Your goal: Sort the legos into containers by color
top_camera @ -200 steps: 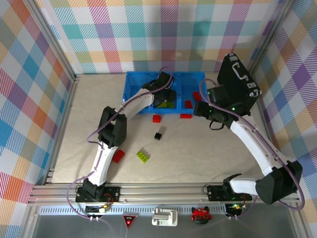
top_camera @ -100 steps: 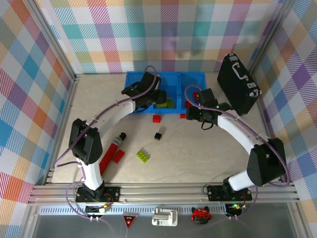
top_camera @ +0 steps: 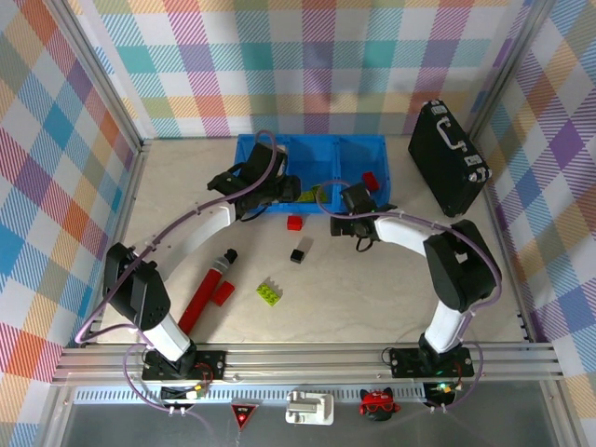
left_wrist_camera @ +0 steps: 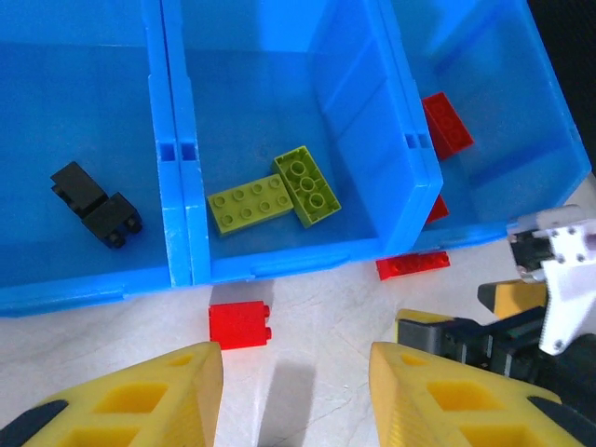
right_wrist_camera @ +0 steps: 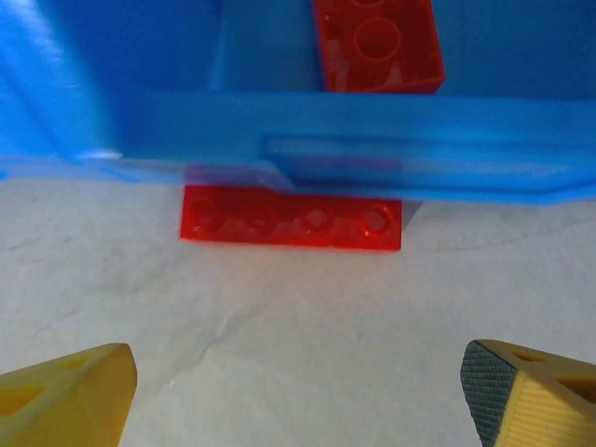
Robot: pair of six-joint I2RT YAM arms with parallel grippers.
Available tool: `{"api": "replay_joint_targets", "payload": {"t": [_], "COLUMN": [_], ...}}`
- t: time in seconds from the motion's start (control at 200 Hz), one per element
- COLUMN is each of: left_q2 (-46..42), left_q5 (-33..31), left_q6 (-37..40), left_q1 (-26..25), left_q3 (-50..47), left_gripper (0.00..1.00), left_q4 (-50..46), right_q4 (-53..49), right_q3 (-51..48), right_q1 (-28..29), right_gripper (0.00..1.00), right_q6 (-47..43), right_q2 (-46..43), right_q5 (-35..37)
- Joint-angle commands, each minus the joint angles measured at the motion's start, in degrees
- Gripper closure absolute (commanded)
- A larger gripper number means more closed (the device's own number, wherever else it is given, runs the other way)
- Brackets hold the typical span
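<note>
Three joined blue bins (top_camera: 253, 155) stand at the back. In the left wrist view the left bin (left_wrist_camera: 177, 149) holds black legos (left_wrist_camera: 93, 205), the middle one lime green legos (left_wrist_camera: 275, 194) and the right one two red legos (left_wrist_camera: 447, 124). My left gripper (left_wrist_camera: 296, 391) is open above the table, just short of a loose red brick (left_wrist_camera: 239, 324) in front of the bins. My right gripper (right_wrist_camera: 298, 391) is open and empty, facing a flat red plate (right_wrist_camera: 291, 220) that lies against the right bin's front lip (right_wrist_camera: 372, 158). Both grippers, left (top_camera: 285, 197) and right (top_camera: 346, 216), hover near the bins' front.
Loose on the table are a black brick (top_camera: 298, 253), a lime green brick (top_camera: 271, 292) and a red brick (top_camera: 223, 293) beside a long red cylinder (top_camera: 207, 289). A black hard case (top_camera: 447, 158) stands at the back right. Plaid walls enclose the table.
My left gripper has risen out of the middle bin and moved left. My right gripper has swung left from beside the black case down to the right bin's front lip.
</note>
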Motion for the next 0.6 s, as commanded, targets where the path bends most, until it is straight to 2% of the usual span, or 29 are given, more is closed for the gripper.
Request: {"api": "replay_joint_targets", "payload": {"t": [0.0,0.26,0.595], "left_q2": [-2.36,-3.36,-2.97], "left_q5": [-1.51,-2.48,-2.60], "left_q6": [0.15,0.63,0.84], "left_q1": [0.48,0.57,0.75], "left_q3": [-1.40,-1.40,-0.23], "left_gripper": [0.54,0.54,0.54], "left_q4": [-1.84,-2.63,-3.53], "right_q4": [4.60,5.91,7.74], "right_q3": [1.89,4.99,5.73], "right_q1": [-0.04,-0.05,-0.13], "right_gripper": [0.09,0.11,0.16], "right_q6": [-0.12,0.50,-0.79], "right_q2": [2.97,8.81,11.73], "right_q5": [1.92,3.08,5.79]}}
